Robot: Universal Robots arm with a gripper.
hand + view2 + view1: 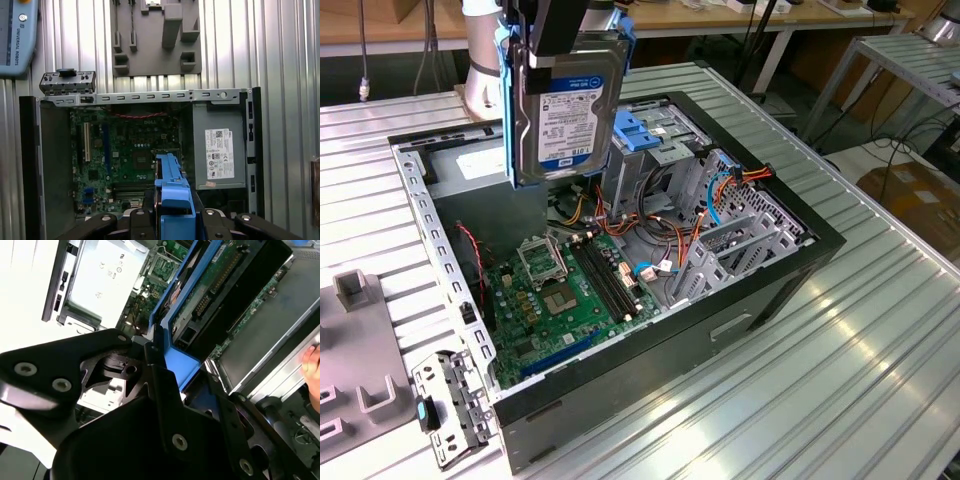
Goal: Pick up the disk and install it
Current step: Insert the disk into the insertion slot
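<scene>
Exterior view: the tool [563, 40], clamped on the disk [565, 110], holds it upright above the open computer case [720, 335] on the bench [860, 380]. Pickup looks done and installing is in hand. Seating likely calls for lining the blue rails [504, 90] with the drive cage [655, 140], close beside orange cables [720, 195], with open room overhead.

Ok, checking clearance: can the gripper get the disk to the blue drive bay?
Probably yes: the case lies open, and the held disk hangs beside the blue drive bay with nothing between them.
</scene>
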